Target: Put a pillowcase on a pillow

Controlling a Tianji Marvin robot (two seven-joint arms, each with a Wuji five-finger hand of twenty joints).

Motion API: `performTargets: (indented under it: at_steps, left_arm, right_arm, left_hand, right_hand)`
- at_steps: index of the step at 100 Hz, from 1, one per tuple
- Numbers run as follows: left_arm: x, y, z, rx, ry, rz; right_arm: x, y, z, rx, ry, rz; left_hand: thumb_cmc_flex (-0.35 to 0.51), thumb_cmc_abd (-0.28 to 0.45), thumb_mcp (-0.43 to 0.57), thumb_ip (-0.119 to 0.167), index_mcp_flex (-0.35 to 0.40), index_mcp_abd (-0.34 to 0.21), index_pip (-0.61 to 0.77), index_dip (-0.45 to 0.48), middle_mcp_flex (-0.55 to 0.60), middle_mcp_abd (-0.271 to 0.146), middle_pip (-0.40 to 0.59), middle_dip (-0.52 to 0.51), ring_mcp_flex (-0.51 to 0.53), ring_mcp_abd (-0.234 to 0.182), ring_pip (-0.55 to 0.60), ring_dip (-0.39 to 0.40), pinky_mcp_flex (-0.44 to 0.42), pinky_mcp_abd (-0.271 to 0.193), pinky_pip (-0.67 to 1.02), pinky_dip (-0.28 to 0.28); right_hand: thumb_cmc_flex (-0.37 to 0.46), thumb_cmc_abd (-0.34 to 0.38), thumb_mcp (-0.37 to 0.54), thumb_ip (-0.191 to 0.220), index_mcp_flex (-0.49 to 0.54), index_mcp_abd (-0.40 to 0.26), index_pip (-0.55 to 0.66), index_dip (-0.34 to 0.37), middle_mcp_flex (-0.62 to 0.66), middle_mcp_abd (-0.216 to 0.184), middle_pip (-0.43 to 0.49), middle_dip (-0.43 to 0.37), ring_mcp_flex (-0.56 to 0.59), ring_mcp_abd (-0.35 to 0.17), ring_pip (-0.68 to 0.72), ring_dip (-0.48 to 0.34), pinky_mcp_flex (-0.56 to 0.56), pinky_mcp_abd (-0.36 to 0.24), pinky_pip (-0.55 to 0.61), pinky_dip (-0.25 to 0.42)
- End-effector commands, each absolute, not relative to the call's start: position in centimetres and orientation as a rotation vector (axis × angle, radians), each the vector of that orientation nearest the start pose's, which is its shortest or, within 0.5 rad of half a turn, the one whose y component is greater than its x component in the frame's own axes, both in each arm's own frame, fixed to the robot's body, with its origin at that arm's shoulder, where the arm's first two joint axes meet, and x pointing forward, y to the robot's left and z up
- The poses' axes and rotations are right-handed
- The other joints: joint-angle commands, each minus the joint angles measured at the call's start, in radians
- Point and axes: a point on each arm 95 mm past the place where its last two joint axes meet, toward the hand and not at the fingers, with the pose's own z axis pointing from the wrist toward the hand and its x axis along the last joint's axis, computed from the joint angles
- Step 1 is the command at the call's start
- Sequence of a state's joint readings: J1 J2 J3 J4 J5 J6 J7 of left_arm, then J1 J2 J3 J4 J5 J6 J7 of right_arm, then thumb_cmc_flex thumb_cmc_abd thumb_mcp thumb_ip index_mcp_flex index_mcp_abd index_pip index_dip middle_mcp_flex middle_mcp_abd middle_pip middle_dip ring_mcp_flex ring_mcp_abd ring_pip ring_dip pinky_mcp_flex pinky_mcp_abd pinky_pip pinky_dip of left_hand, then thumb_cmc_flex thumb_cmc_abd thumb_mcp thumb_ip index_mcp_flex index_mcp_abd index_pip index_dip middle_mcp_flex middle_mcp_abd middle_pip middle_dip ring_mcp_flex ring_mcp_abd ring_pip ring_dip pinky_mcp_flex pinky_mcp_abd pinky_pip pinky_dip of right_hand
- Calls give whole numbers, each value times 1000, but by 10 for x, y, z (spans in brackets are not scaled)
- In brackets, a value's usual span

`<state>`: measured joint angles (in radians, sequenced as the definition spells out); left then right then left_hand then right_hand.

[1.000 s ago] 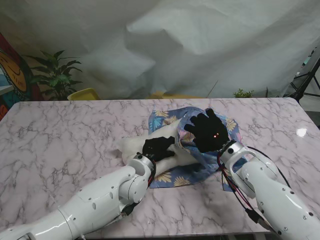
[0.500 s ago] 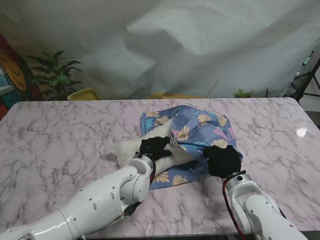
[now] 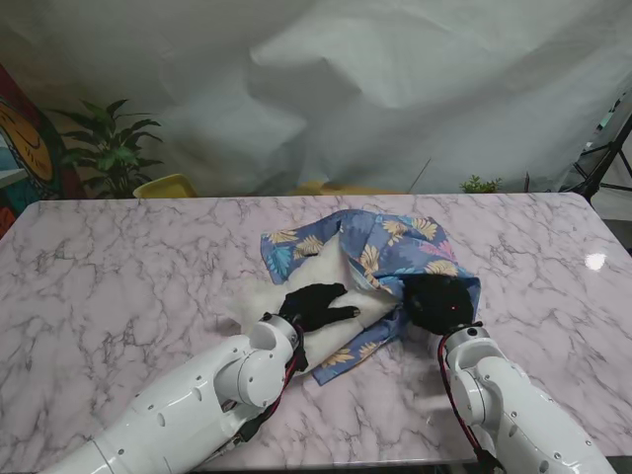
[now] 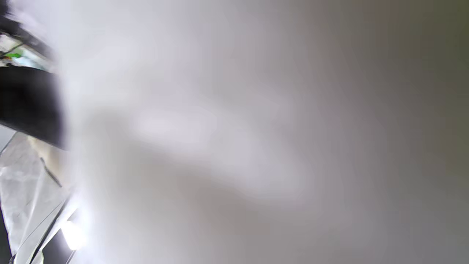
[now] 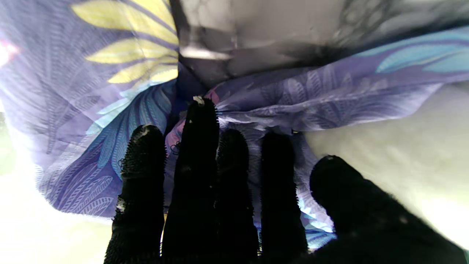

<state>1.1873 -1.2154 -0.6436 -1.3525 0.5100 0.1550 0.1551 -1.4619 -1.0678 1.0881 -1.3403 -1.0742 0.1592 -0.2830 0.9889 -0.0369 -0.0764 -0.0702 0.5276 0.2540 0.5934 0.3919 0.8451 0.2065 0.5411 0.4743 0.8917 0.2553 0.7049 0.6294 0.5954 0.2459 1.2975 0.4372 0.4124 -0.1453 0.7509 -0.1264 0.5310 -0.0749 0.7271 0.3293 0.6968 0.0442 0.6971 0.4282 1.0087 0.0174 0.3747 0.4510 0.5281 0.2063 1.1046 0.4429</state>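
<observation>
While the left hand (image 3: 314, 304) lies flat just below the frame's centre, fingers spread and pressed on the white pillow (image 3: 331, 281) without gripping it, the right hand (image 3: 434, 301) at centre right is curled around a bunch of the blue flowered pillowcase (image 3: 395, 247). Only part of the pillow is covered. The step would be done well if the pillow were pinned firmly and the cloth drawn evenly over its bare end. No brand or writing can be read.
</observation>
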Motion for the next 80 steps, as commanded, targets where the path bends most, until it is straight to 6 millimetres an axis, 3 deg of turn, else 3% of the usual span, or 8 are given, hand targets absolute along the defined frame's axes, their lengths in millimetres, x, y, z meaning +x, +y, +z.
performTargets:
  at_steps: [1,21,26,39,42,64,80]
  left_arm:
    - [410,-163,-361,-1496,1634,-1748]
    - [397,-170,-360,-1505,1660,-1883]
    - [394,-173,-360,-1513,1651,-1920]
    - [389,-178,-357,-1511,1617,-1989]
    - [388,-179,-357,-1509,1611,-1997]
    - [388,-180,-355,-1510,1604,-2005]
    - [389,-182,-355,-1537,1582,-2044]
  right_arm:
    - [428,-35,-366,1084,1362,1274]
    - [449,-33,-361,1024,1319,1333]
    - [456,-33,-361,1008,1320,1342]
    - [473,-33,-362,993,1345,1348]
    - [476,-33,-363,995,1350,1347]
    - [499,-35,-367,984,1394,1356]
    - [520,-33,-365,952,1422,1412]
  left_hand:
    - [-32,123,51,47,1,-52,7,34,-54,-49,-60,-50,-63,-13,-141,-74,-70,15,-99,10]
    - [-78,135,49,47,-28,-60,-61,27,-139,-21,-128,-85,-158,30,-231,-129,-137,32,-222,4]
    - [-81,134,51,48,-33,-61,-73,26,-152,-15,-137,-89,-172,36,-242,-139,-143,34,-248,-2]
    - [-72,132,54,48,-36,-59,-82,27,-162,-10,-140,-90,-185,34,-246,-144,-146,31,-262,-3]
    - [-70,134,54,48,-35,-59,-83,27,-162,-10,-140,-89,-187,33,-245,-145,-146,30,-266,-4]
    - [-69,143,52,47,-56,-56,-109,25,-205,2,-157,-94,-246,49,-267,-157,-196,54,-329,-21]
    - [-46,142,57,47,-49,-51,-113,27,-205,13,-155,-93,-250,49,-263,-158,-192,40,-345,-23]
  right_hand:
    - [-21,40,-9,28,-28,44,-41,0,-19,17,-12,-9,-19,18,-38,-12,-16,22,2,-10]
    - [-18,17,40,25,-8,19,-13,15,9,1,-5,-18,-14,4,-25,-21,-15,20,13,-19]
    - [-16,5,53,7,-5,12,-5,5,16,-6,-3,-19,-11,2,-22,-23,-14,19,14,-23]
    - [-9,-13,72,-14,0,-1,14,-20,26,-13,-1,-21,-12,-3,-22,-28,-16,16,15,-28]
    - [-10,-18,86,-31,-3,-2,38,-54,30,-15,-3,-23,-12,-5,-22,-31,-17,15,16,-32]
    - [-11,-33,102,-39,-2,-14,58,-75,35,-23,-3,-24,-25,-18,-30,-36,-30,4,14,-36]
    - [-42,-43,140,-34,-17,-29,68,-88,16,-42,-19,-35,-68,-41,-62,-55,-80,-21,-13,-50]
